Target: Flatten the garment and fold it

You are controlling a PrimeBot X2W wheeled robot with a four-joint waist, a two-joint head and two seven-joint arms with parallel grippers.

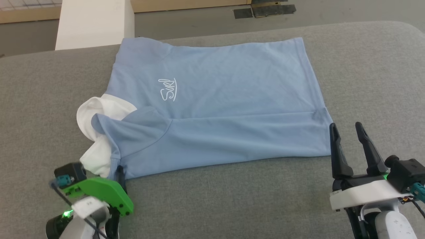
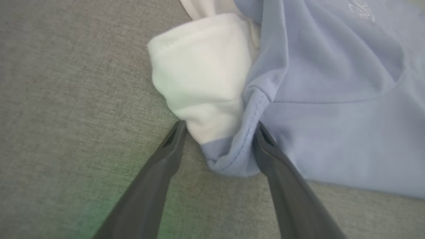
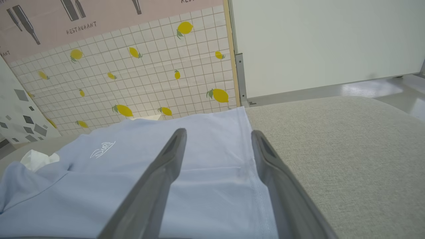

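Two grippers, both spread. Left gripper [image 2: 219, 125] straddles a bunched corner of the garment [image 1: 215, 109] by its white collar [image 1: 99, 109]. Right gripper [image 1: 345, 125] sits just beside the hem corner. Garment lies mid bench [image 1: 232, 199], near strip folded over, logo up. White block [image 1: 93, 23] beyond far-left edge, w/ lemon-tile wall [image 3: 132, 83] behind.

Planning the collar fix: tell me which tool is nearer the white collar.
Left. The left tool straddles bunched cloth right at the white collar; the right tool sits by the opposite hem corner of the garment.
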